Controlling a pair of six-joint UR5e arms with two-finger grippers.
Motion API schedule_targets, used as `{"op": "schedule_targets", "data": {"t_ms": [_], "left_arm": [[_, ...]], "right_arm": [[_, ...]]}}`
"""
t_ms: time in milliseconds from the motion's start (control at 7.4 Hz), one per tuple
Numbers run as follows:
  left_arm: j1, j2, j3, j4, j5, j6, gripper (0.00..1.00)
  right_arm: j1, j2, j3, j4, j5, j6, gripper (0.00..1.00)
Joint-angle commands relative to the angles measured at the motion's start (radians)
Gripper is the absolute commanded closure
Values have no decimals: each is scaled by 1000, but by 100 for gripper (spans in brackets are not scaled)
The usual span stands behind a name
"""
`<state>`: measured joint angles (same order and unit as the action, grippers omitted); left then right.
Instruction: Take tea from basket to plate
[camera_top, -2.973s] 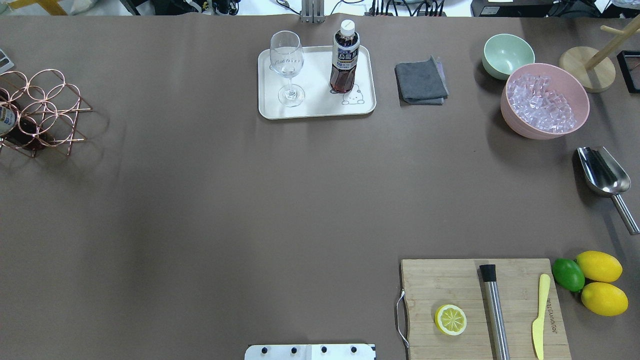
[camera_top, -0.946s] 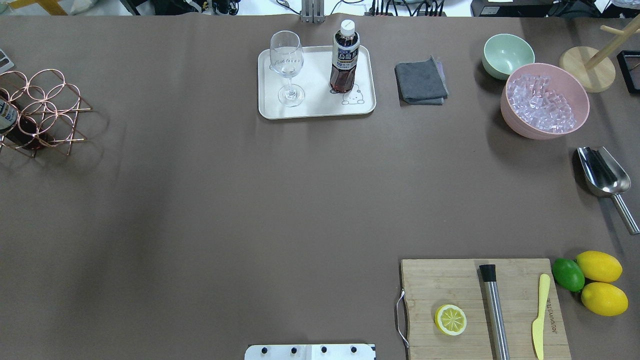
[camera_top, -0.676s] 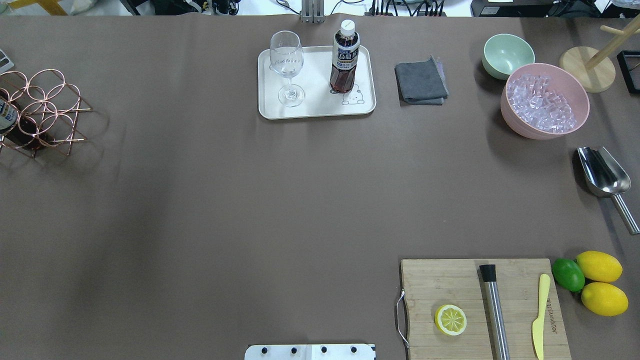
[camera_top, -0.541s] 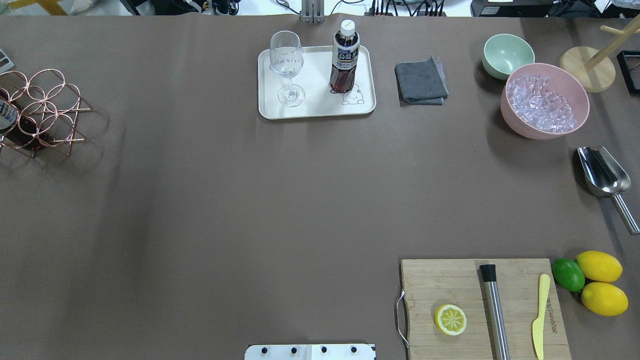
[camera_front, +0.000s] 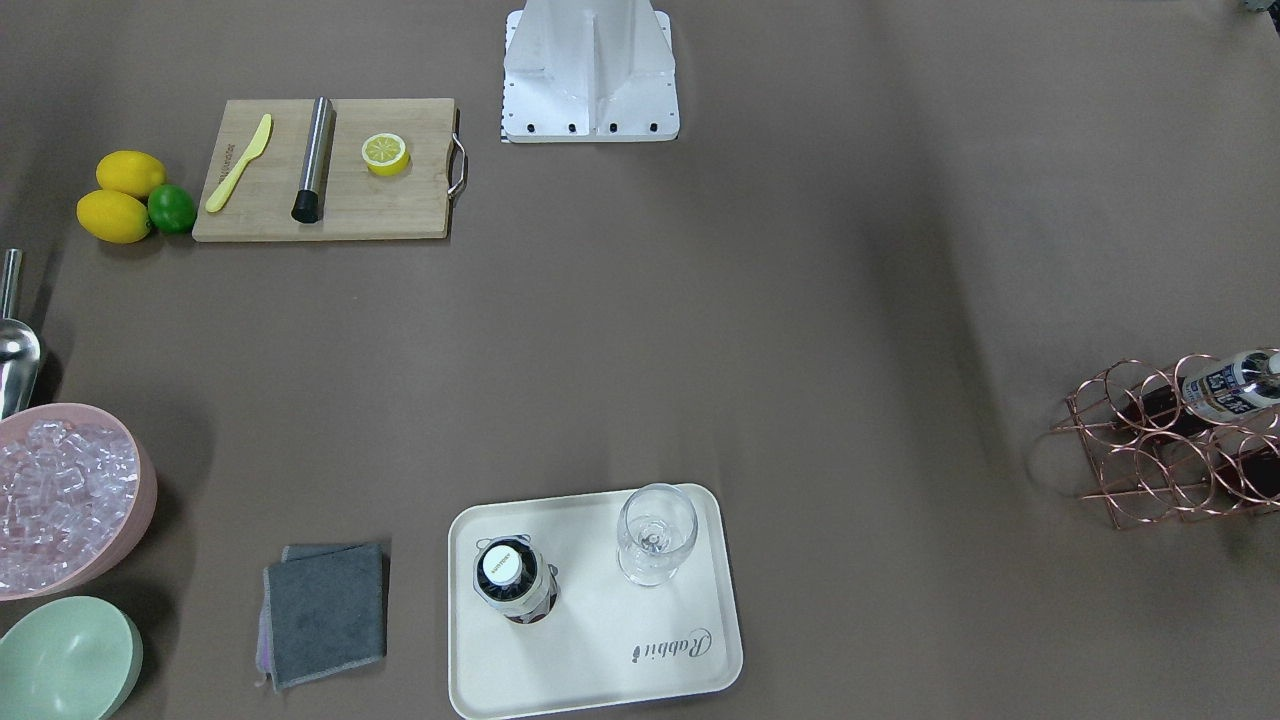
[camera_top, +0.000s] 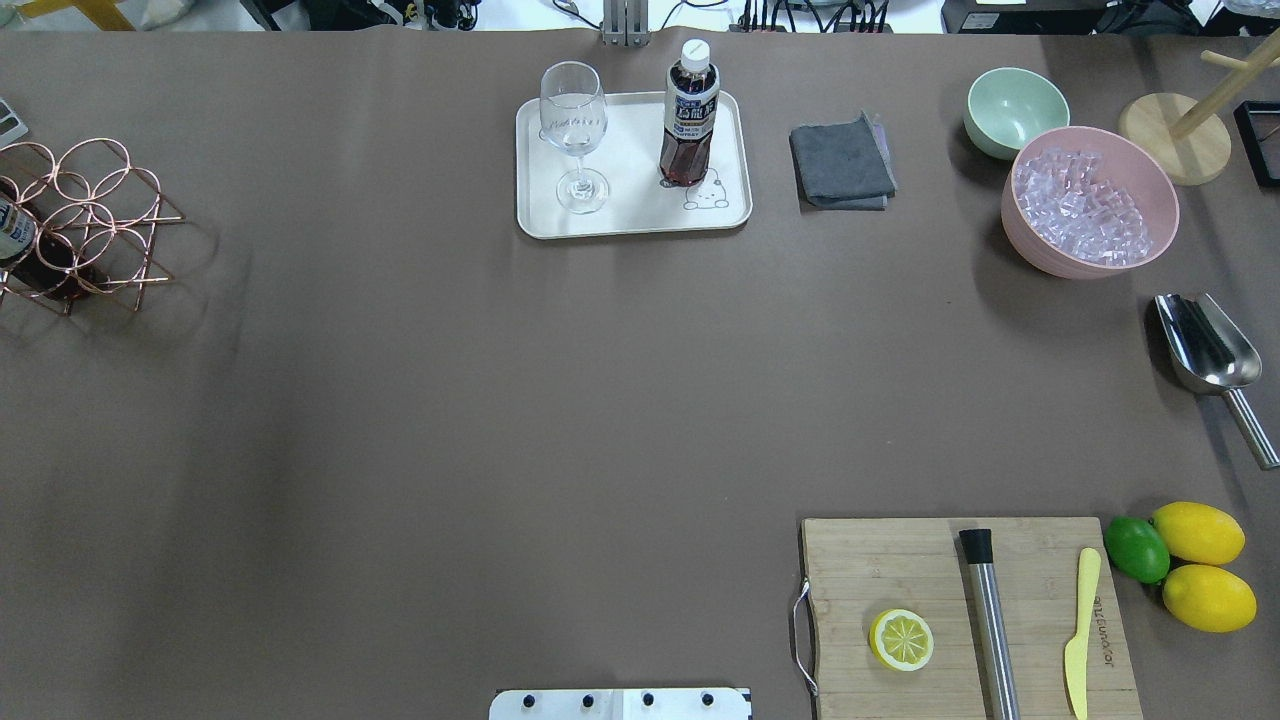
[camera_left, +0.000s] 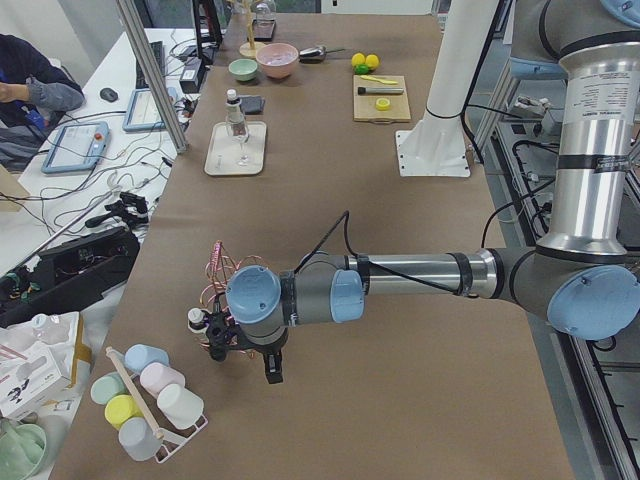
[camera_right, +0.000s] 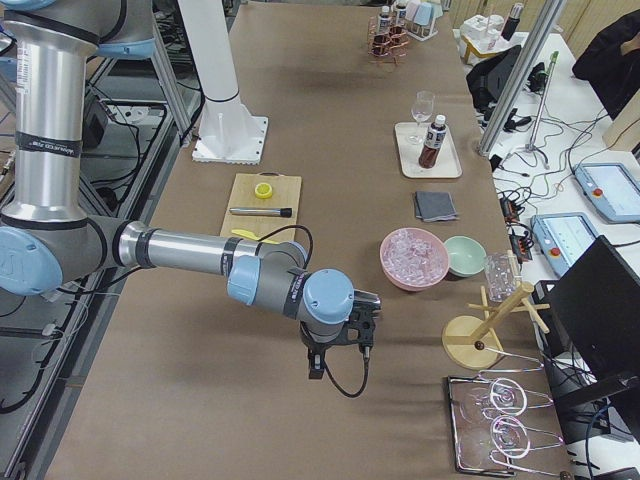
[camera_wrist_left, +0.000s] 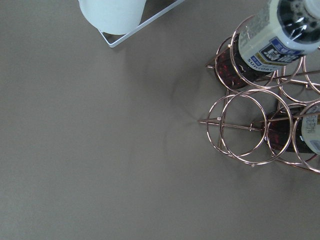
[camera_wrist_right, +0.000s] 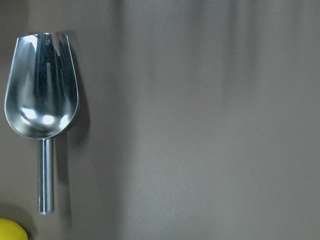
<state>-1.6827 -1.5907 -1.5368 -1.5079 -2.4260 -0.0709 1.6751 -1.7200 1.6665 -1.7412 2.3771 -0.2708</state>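
Rose-gold wire basket (camera_top: 95, 215) of round ring cells sits at the table's left end, well apart from the cream-white rectangular plate (camera_top: 630, 215) at the far middle edge. One small clear bottle of dark brown tea (camera_top: 689, 120), white cap, stands upright on the plate, near a clear stemmed glass (camera_top: 573, 125). Two like bottles sit in the basket's cells: upper bottle (camera_wrist_left: 272, 37), lower bottle (camera_wrist_left: 300, 135).

Left gripper (camera_left: 272, 368) hangs just beside the basket, its wrist camera looking down on the rings. Its jaws are open, though I cannot tell how far apart, and hold nothing. Right gripper (camera_right: 318, 368) hangs over bare table near a steel scoop (camera_wrist_right: 42, 85); its jaws are open and empty too.

Judgement: one tea delivered, and the left arm is posed at the basket as if to fetch another. Next move calls for centring over a cap, gripping the neck, lifting straight until the base clears the wire, then setting down clear of the glass.
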Motion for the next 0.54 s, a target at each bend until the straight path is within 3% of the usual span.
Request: {"op": "schedule_targets", "data": {"t_ms": [0,405], "left_arm": [[38,2,0,-38,1,-23,2],[41,-3,4,-37,1,-41,2]], "right_arm": [[0,0,-1,0,-1,-1,0],[0,-1,-2,0,-1,-1,0]]}}
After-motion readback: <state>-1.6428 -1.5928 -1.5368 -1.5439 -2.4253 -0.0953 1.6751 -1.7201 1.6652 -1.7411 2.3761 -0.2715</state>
